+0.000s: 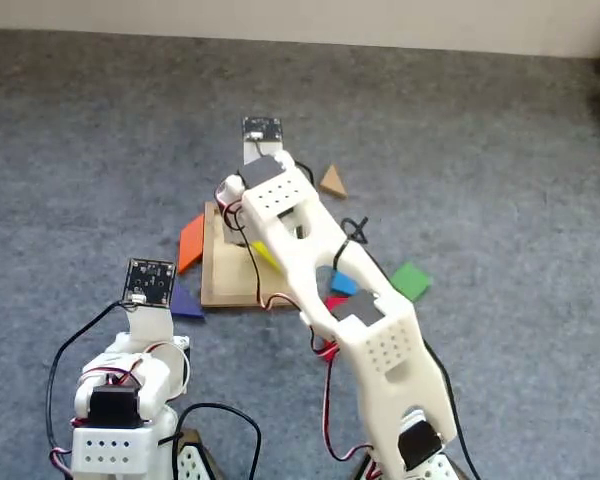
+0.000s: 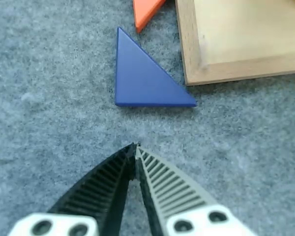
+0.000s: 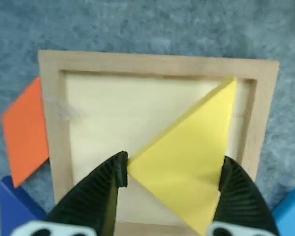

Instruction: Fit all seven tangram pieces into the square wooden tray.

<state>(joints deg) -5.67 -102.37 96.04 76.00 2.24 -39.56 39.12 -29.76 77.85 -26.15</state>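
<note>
Gripping the yellow triangle (image 1: pixel 265 255) edge to edge in the right jaws, over the tray's (image 1: pixel 223 285) 3 o'clock side. Seems light, stiff, slick: pinch straight edges. Parked with left jaws together.

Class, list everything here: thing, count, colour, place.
wooden tray: one, pale wood, mid-table
yellow triangle: one, yellow, over the tray
orange parallelogram: one, orange, beside the tray
blue triangle: one, dark blue, off a tray corner
light blue piece: one, light blue, by the right arm
red piece: one, red, partly under that arm
green square: one, green, apart from tray
tan triangle: one, tan, beyond the tray
left gripper: one, black and grey, shut, near blue triangle
right gripper: one, black, shut on yellow triangle
</note>
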